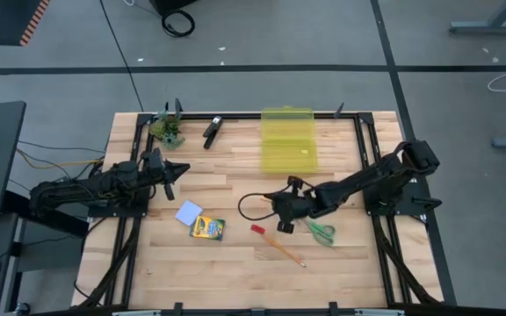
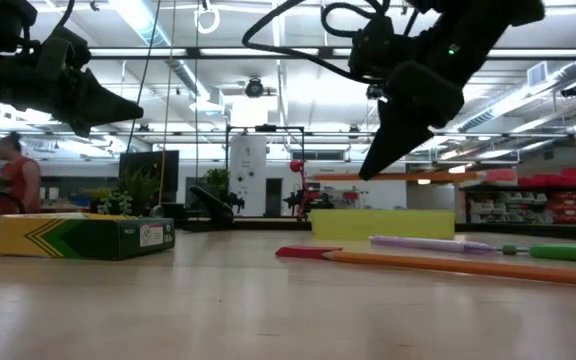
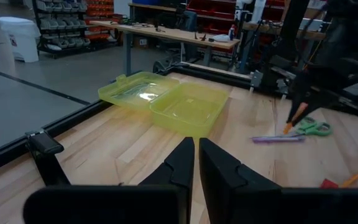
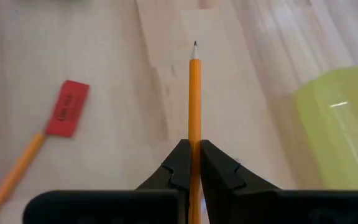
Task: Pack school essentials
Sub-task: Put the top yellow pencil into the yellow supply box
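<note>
Orange pencil (image 4: 194, 106) clamped in right gripper (image 4: 194, 163) mid-table, left gripper (image 3: 196, 163) closed empty near edge.

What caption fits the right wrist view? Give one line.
Right pincer shut on an orange pencil, red eraser beside.

- This is a workshop or robotics lab, and a big one: the low view runs deep under long ceiling light strips (image 2: 528, 95) and exposed rails.
- At the right of that view, red storage shelving (image 2: 553, 195) lines the wall.
- At the left edge, a person (image 2: 16, 180) stands among the benches.
- The left wrist view's top shows a workbench (image 3: 166, 31) loaded with gear and a white bin (image 3: 18, 37) at upper left.
- From above: grey concrete floor (image 1: 262, 35), cables (image 1: 178, 22) trailing, a wooden table (image 1: 235, 272) in a black frame.
</note>
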### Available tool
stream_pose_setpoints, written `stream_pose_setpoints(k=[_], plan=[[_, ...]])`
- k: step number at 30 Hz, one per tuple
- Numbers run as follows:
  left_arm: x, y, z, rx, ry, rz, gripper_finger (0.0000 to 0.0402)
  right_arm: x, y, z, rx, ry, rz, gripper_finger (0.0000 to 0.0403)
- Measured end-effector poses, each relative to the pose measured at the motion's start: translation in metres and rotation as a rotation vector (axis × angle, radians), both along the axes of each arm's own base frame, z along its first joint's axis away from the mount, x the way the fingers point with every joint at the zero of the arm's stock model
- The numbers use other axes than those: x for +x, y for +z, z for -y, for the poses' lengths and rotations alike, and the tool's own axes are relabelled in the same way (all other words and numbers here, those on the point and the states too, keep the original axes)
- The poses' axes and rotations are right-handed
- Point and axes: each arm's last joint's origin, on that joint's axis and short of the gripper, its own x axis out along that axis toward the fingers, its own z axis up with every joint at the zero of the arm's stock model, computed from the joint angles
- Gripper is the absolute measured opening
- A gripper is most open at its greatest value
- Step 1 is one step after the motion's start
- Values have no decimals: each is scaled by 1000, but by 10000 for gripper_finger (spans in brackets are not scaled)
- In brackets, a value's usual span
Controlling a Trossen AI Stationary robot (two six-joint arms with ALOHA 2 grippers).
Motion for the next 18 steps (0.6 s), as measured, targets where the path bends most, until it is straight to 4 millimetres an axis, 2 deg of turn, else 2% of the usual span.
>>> stream_pose_setpoints(k=[7, 18], plan=[[0, 0, 0, 0, 0, -1, 29, -1, 9, 27, -70, 70, -54, 29], [0, 0, 0, 0, 0, 0, 30, 2, 11, 73, -101, 158, -128, 29]])
